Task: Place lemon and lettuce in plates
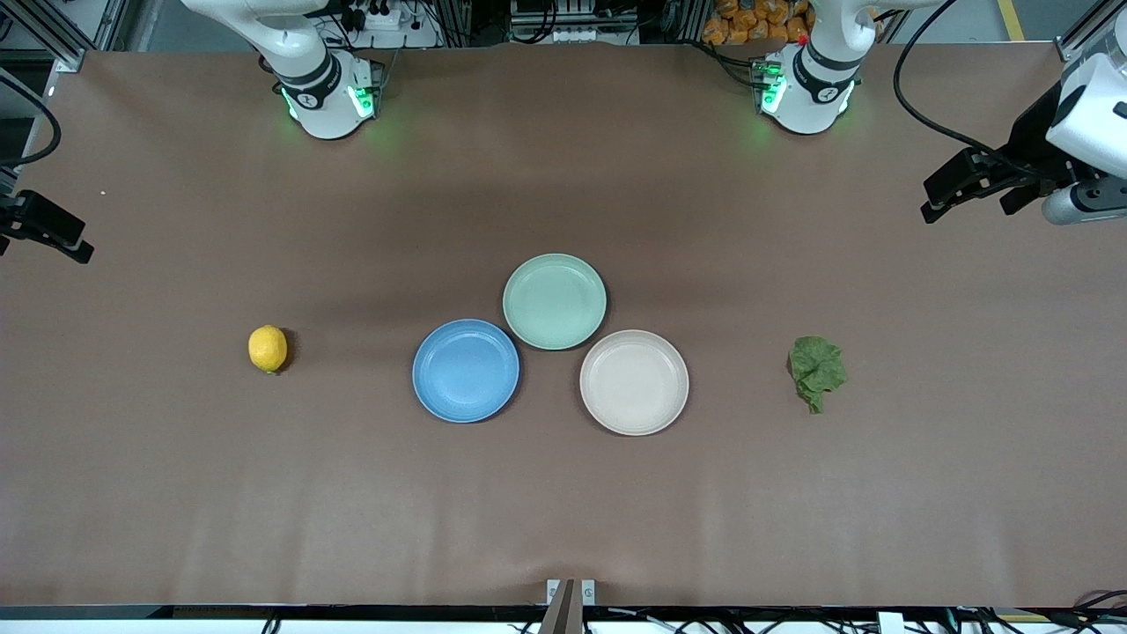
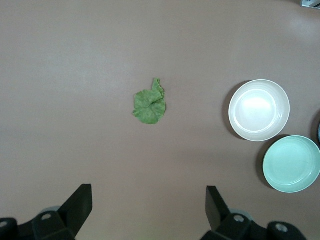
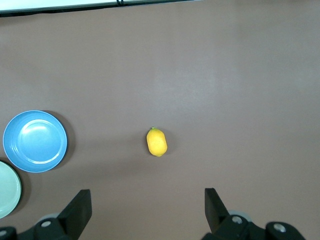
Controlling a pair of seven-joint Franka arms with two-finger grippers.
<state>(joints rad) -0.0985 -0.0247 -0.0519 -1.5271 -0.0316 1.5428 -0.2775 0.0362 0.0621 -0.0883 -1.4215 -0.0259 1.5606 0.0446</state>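
Both arms hang raised, jaws wide; left gripper (image 2: 147, 210) over bare surface (image 1: 563, 511) near lettuce (image 2: 150, 104); right gripper (image 3: 147, 210) near lemon (image 3: 156, 142).

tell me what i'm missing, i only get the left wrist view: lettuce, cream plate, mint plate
Observer: A blue plate sits beside the cream plate, toward the right arm's end.
Operator: and the lemon
Observer: The lemon lies on the bare table, past the blue plate toward the right arm's end.
Operator: right gripper?
Observer: The right gripper hangs over the lemon, jaws open and holding nothing.
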